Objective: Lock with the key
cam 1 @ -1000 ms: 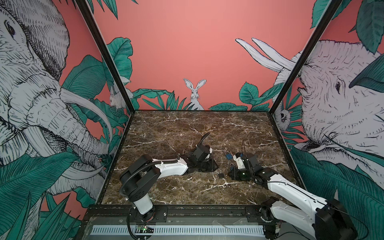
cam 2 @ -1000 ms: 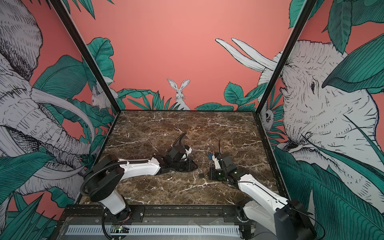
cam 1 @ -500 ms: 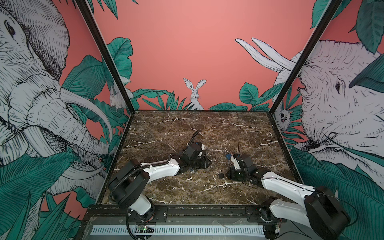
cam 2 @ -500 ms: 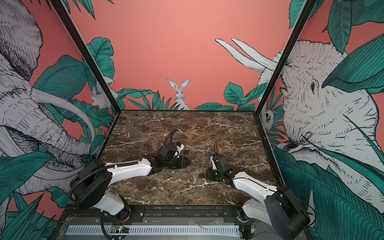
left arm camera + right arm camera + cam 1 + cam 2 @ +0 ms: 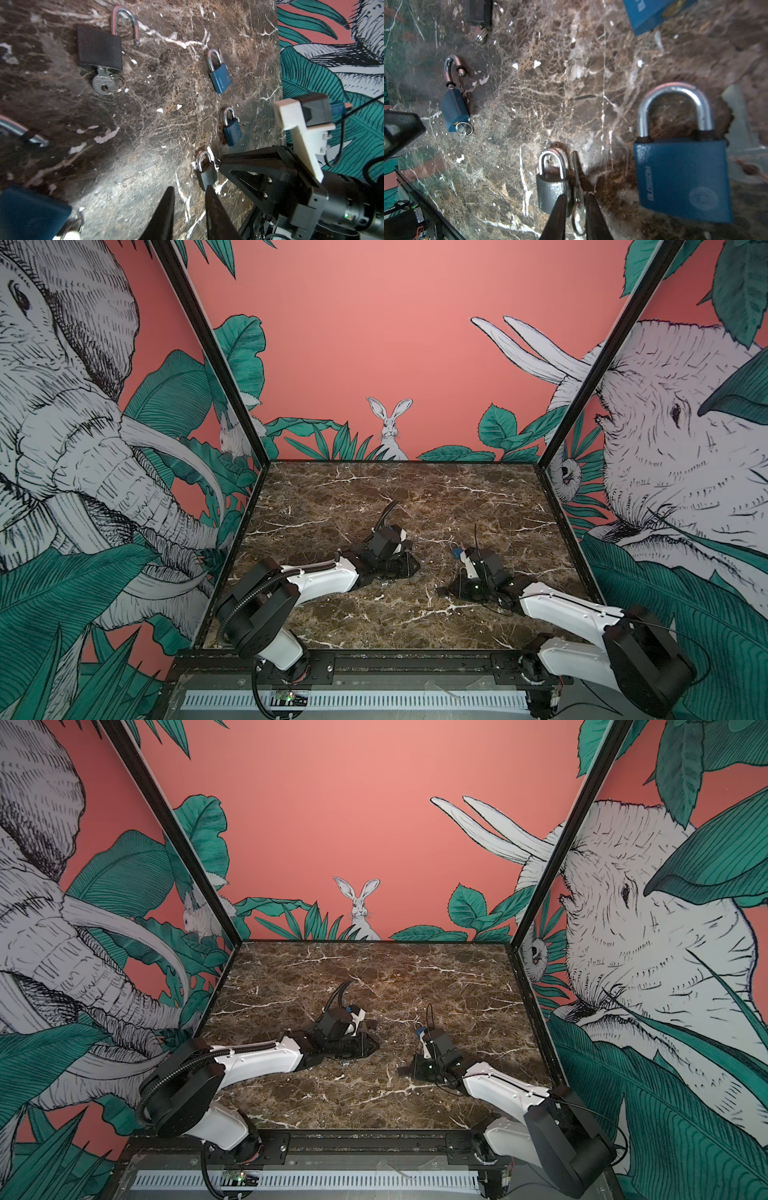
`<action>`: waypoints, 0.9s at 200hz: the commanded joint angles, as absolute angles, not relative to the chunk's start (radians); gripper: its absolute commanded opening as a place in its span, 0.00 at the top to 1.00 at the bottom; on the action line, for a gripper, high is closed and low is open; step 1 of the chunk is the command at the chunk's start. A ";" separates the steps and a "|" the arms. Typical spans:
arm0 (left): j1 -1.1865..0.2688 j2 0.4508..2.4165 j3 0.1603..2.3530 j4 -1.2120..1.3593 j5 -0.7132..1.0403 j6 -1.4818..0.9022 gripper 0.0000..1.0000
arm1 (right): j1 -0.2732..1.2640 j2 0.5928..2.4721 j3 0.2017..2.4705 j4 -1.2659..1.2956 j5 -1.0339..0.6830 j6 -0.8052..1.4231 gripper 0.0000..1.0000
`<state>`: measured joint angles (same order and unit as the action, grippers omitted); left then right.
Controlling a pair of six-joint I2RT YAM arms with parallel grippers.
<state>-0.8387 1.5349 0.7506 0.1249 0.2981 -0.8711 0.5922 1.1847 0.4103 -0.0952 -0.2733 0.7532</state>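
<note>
Left fingers [image 5: 166, 207] parted, empty; right fingers [image 5: 556, 216] flank the key [image 5: 577, 178] beside the grey padlock [image 5: 551, 191], grip impossible to tell

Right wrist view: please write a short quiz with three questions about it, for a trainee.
1. True or false: the small blue metal padlock has its shackle open.
2. Where does the silver metal key lie? A) in the keyhole of the small grey metal padlock; B) beside that padlock, on the brown marble table; C) on top of that padlock.
3. Short answer: what lies between the jaws of the right gripper?
Key: 1 true; 2 B; 3 the key's ring end.
</note>
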 commanded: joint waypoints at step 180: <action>-0.524 1.101 0.675 -0.134 0.224 -0.704 0.66 | 0.833 1.407 0.933 -0.331 0.112 0.644 0.61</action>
